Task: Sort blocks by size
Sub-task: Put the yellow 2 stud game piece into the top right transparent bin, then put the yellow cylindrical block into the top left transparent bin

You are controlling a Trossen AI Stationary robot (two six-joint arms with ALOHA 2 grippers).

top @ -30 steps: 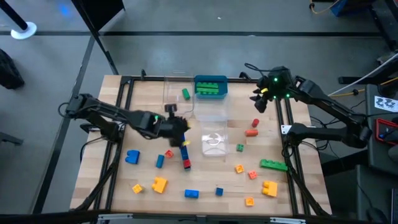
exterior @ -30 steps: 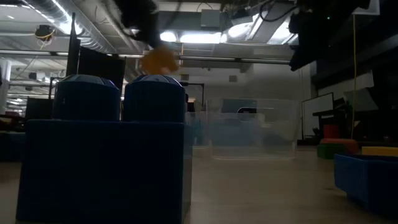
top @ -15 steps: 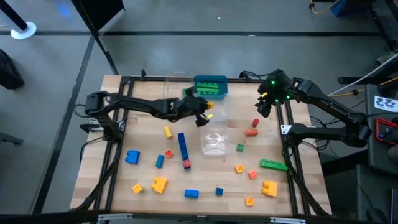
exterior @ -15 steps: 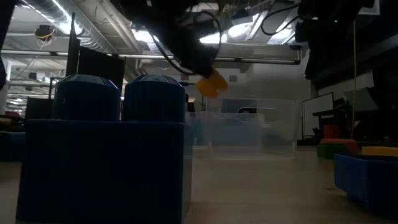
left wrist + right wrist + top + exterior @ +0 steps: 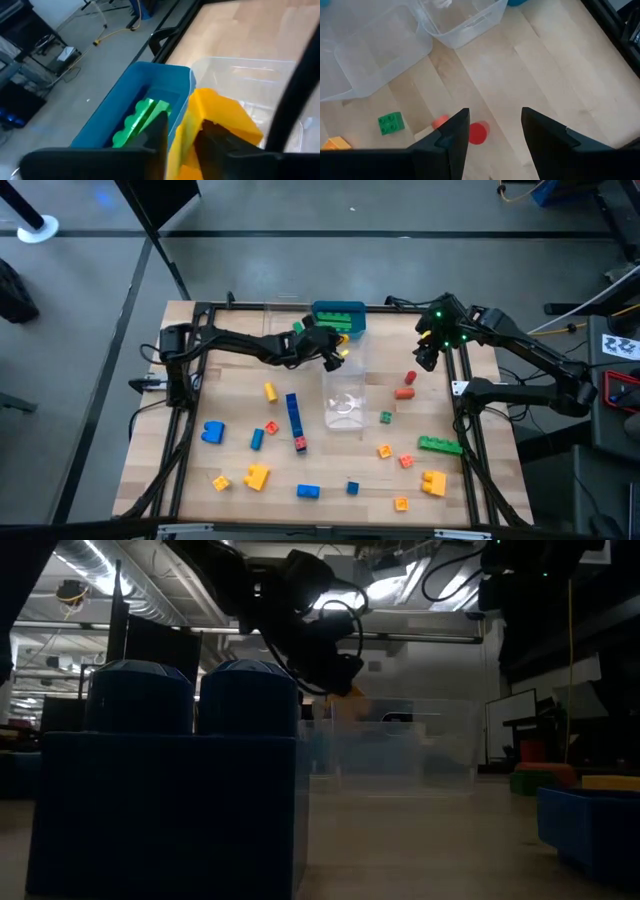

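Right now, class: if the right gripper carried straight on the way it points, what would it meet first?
Probably the small red round block on the wooden table: it lies between the open right gripper fingers in the wrist view. Depth is unclear, so the bare wood beside it is possible.

Two dark arms, green lights on the right arm.

The table from above is bright and even. The low view is dark; ceiling lights glare behind the arm. The near blue block looks fuzzy. The yellow block looks blurry.
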